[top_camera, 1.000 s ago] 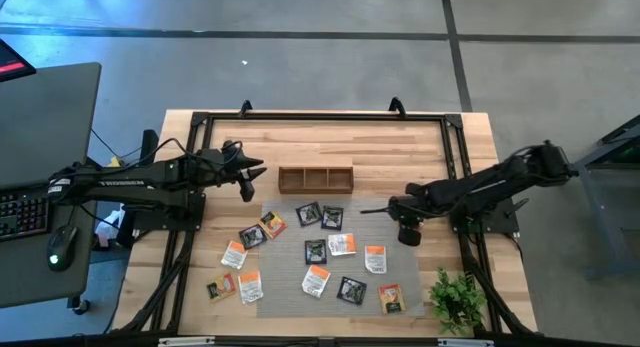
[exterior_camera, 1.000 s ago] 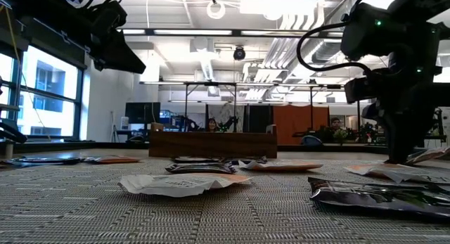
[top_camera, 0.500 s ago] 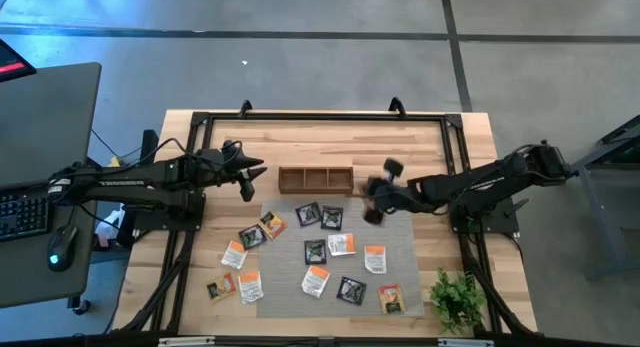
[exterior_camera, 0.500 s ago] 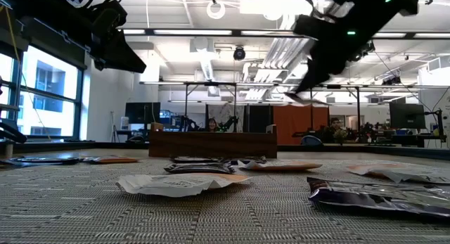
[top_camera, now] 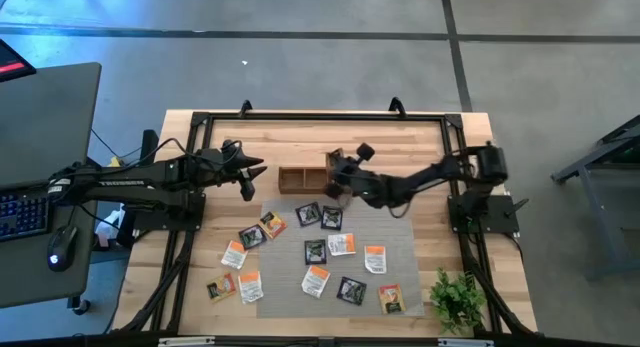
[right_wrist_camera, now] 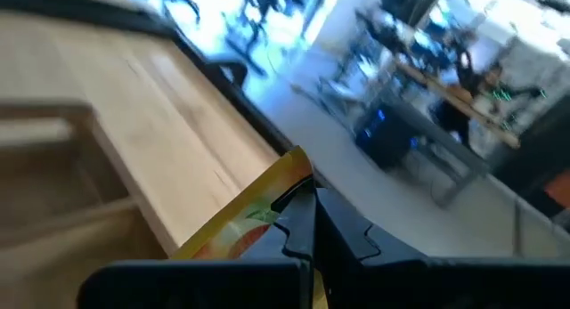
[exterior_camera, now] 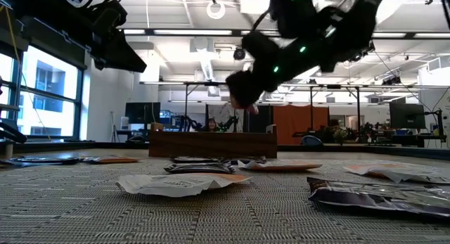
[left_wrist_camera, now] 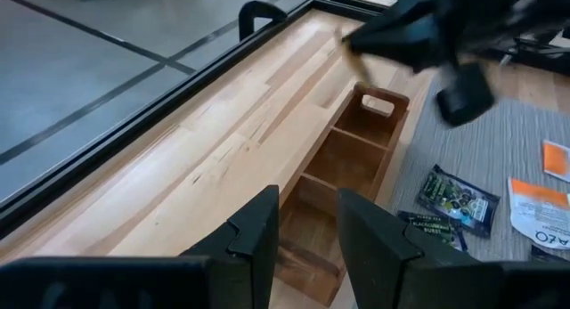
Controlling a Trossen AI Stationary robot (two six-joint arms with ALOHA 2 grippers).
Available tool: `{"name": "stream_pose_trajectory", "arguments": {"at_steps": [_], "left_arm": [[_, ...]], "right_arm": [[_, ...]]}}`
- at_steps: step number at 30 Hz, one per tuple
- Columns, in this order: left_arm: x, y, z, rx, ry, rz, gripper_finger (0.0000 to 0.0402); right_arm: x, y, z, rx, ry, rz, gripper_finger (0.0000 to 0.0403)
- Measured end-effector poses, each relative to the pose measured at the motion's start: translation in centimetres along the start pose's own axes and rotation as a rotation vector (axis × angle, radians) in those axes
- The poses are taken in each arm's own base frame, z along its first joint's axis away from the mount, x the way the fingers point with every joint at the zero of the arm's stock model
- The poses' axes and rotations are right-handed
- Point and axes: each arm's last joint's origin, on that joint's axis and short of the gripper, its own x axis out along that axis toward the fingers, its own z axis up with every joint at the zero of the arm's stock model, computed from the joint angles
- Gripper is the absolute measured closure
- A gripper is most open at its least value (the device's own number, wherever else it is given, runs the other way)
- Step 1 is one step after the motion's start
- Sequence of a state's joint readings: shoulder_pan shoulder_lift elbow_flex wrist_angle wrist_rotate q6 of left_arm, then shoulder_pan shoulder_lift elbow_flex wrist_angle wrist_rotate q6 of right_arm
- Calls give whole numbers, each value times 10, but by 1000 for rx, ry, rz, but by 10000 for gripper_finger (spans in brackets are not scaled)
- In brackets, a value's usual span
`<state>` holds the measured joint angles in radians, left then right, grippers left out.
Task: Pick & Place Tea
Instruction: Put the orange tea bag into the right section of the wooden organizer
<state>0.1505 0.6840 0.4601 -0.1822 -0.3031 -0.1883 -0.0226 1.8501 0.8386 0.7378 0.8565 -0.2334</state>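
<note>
Your right gripper [top_camera: 338, 177] is clenched on a yellow sachet [right_wrist_camera: 245, 211], holding it in the air over the right end of the wooden box [top_camera: 315, 179]. Your left gripper [top_camera: 250, 182] hovers just left of the box, fingers [left_wrist_camera: 254, 233] slightly apart and holding nothing. The other tea sachets [top_camera: 316, 250] lie scattered on the grey mat [top_camera: 400, 257] and the bare wood to its left.

Our right gripper [top_camera: 338, 177] is clamped on a sachet, arm stretched out; our left gripper [top_camera: 248, 177] waits, fingers parted.
</note>
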Motion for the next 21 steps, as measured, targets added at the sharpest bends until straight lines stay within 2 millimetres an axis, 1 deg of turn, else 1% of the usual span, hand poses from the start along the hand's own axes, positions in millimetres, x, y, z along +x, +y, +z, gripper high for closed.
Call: {"name": "stream_pose_trajectory", "arguments": {"at_steps": [3,7,12,17,21], "left_arm": [[0,0,0,0,0,1,289],[0,0,0,0,-1,4,289],[0,0,0,0,-1,5,289],[0,0,0,0,-1,6,289],[0,0,0,0,-1,6,289]], "right_arm": [[12,9,-4,-43,71,-3,402],[17,14,-3,-144,176,-28,402],[17,15,1,-99,254,-9,401],[17,15,-3,-10,290,55,401],[15,14,-8,-39,334,50,399]]}}
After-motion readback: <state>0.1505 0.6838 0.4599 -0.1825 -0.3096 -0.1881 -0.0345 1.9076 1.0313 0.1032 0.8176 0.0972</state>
